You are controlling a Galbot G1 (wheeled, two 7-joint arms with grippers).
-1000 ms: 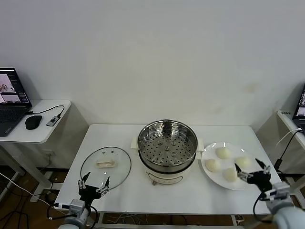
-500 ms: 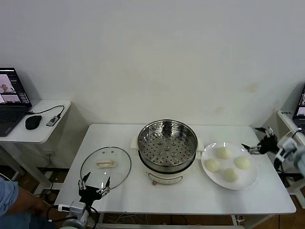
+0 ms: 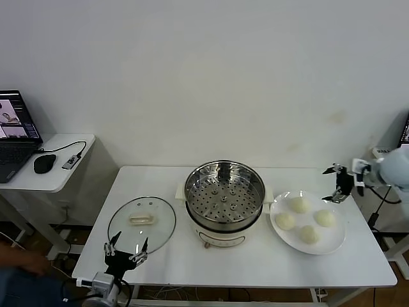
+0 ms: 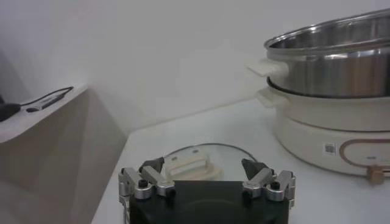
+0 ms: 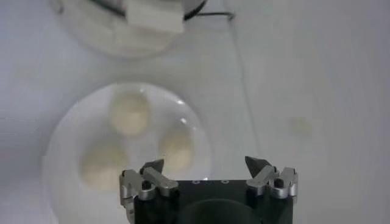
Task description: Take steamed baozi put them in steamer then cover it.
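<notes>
Right gripper (image 3: 337, 185): moved from worktop's right side to above plate (image 3: 337, 238), jaws apart, empty. Four steamed baozi (image 3: 299, 204) unmoved there; steamer (image 3: 224, 188) empty. Left gripper (image 3: 126, 250) parked, open.

A white plate (image 3: 337, 240) sits on the bench (image 3: 255, 265); a side bench (image 3: 51, 176) carries a laptop (image 3: 14, 134) and mouse (image 3: 44, 164).
</notes>
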